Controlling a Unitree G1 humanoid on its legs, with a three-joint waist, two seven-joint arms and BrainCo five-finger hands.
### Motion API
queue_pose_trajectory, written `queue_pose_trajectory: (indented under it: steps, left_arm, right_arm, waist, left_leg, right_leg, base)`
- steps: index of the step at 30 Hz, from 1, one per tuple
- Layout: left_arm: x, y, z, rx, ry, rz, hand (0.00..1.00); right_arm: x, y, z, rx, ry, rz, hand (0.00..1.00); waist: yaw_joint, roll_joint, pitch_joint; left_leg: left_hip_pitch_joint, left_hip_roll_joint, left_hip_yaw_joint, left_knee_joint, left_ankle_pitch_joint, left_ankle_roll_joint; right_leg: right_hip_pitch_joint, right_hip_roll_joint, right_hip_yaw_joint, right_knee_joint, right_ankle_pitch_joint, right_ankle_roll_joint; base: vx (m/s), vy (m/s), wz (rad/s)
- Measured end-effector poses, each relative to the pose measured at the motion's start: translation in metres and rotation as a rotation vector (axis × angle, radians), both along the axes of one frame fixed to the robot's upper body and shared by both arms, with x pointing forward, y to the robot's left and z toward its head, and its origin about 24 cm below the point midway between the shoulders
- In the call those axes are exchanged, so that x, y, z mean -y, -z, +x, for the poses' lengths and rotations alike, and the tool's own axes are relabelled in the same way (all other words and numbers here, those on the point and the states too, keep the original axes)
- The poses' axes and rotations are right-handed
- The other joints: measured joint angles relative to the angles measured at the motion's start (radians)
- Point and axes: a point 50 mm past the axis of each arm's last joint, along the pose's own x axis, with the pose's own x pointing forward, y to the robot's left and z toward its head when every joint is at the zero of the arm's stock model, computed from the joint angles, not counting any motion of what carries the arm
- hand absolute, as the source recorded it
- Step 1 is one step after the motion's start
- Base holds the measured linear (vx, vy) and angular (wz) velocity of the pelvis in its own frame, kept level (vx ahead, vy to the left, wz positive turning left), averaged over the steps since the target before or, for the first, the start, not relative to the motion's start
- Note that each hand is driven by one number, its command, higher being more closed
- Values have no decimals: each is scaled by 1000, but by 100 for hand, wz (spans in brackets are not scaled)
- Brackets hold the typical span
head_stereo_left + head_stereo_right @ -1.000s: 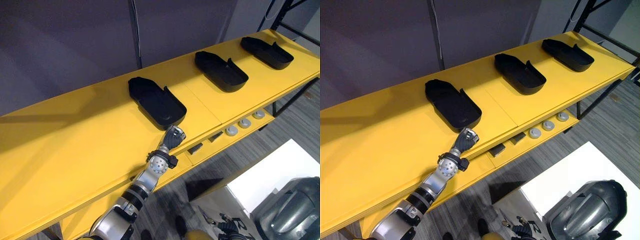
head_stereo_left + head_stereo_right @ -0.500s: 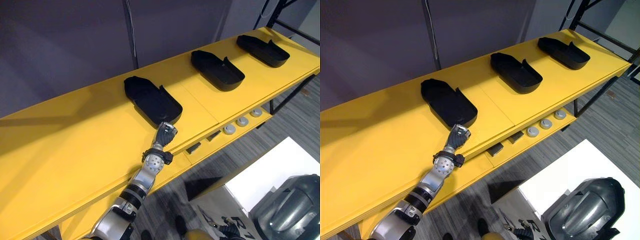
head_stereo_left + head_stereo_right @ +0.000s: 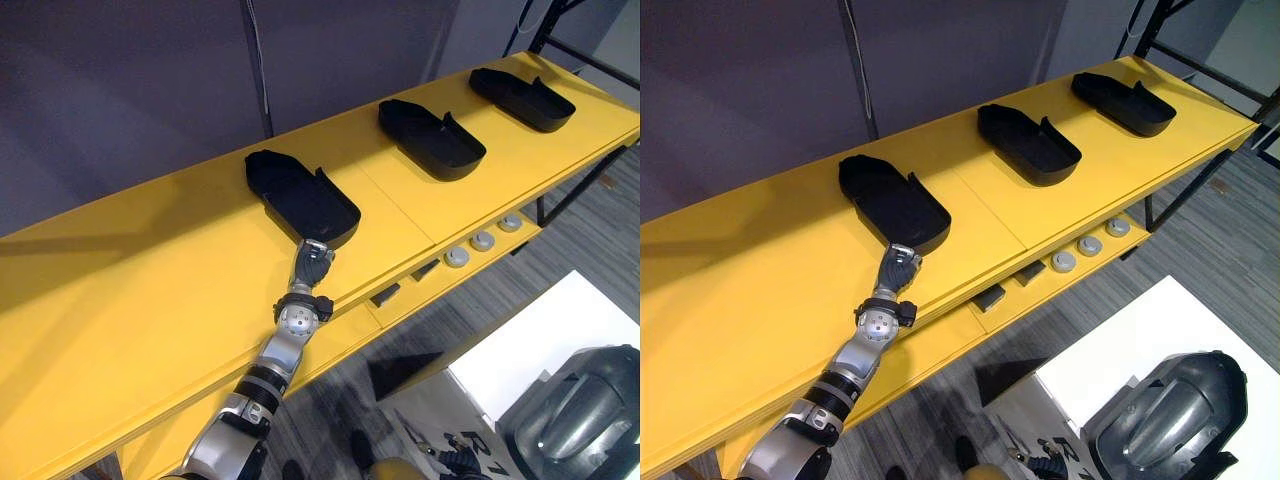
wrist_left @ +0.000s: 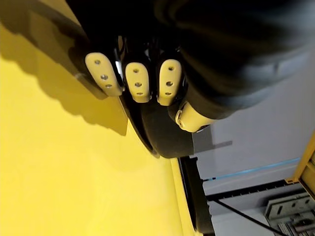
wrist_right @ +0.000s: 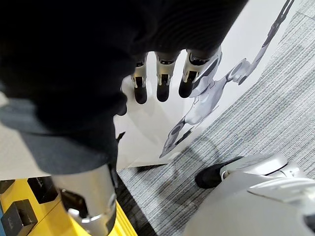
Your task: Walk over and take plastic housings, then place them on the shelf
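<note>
Where housing (image 3: pixel 300 195) ends, left hand (image 3: pixel 313 258) apparently touches it.

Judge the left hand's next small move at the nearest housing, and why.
Probably nudge the left hand a little to the left at the nearest housing: it already lies flat on the yellow shelf, in a row with two other housings, with the hand at its near end. The right hand hangs idle over a white surface.
</note>
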Motion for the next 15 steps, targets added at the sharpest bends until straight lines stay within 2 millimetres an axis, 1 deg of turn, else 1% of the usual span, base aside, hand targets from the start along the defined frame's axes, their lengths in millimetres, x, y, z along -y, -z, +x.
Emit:
queue_pose_trajectory:
  steps: [6,15]
  left_arm:
    - [-6,-1,3,-1,-44,-14,100]
    - [-13,-3,9,-12,-99,-27,100]
  right_arm:
    - [0,0,0,0,0,-1,0]
    - [1,0,0,1,0,-3,0]
  waist:
    - [0,1,0]
    - [0,5,0]
  left_leg:
    - [0,0,3,0,0,0]
    - [0,0,5,0,0,0]
  right_leg:
    - [7,0,2,-18,11,-1]
    - [7,0,4,-18,12,-1]
  base:
    - [0,0,0]
    - [0,0,0]
